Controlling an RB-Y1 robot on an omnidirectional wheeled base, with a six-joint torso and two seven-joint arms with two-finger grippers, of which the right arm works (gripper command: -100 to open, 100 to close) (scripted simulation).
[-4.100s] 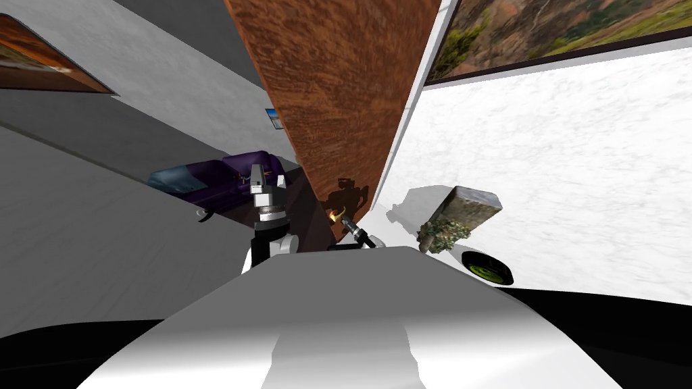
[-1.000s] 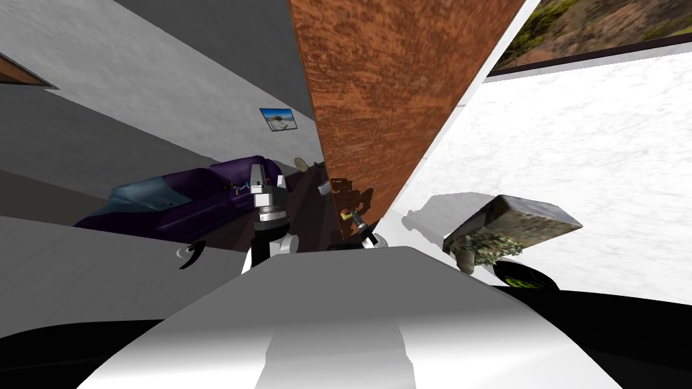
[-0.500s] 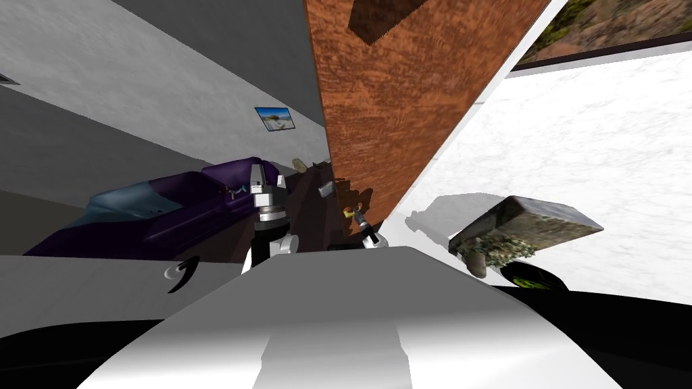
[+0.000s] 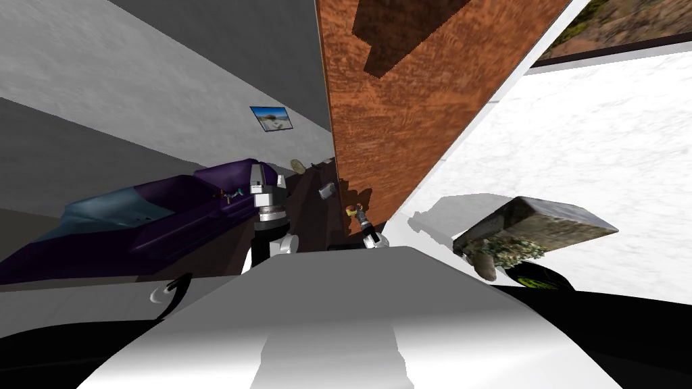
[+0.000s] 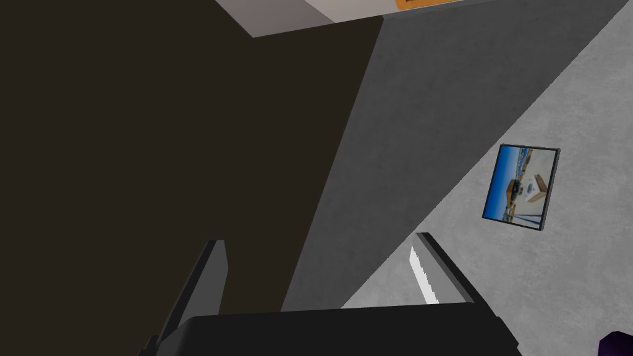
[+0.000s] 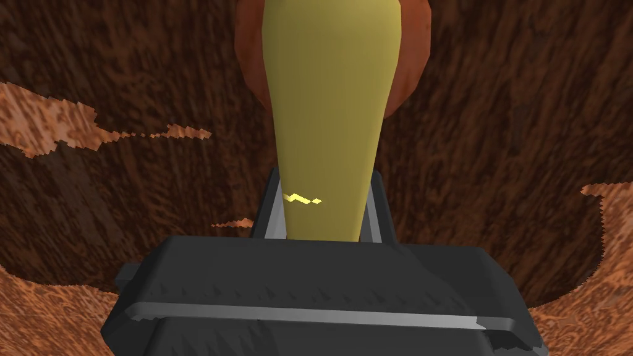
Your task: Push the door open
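1. Clearly, the right hand is clamped on the yellow door handle. Its two fingers press the handle's sides with no gap left between them and it.
2. The handle runs straight out ahead of the right hand to a round brown rosette set on the door.
3. The door's brown, wood-grained face lies right behind the handle. A dark shadow spreads over it around the hand.
4. From the head view, the right hand sits at the door's lower edge with the handle at its tip. The door rises tall above and beyond it.
5. The door stands ajar. Past its free edge, on the side towards the left hand, the next room shows, with a purple sofa in it.
6. On the far side of the right hand from the sofa, a white wall runs along. A stone box with greenery under it juts from that wall, near the hand but apart from it.
7. The left hand is raised in front of the sofa, well apart from the door and touching nothing.
8. In its own wrist view, the left hand has its fingers spread about a third of the picture apart, with nothing between them.
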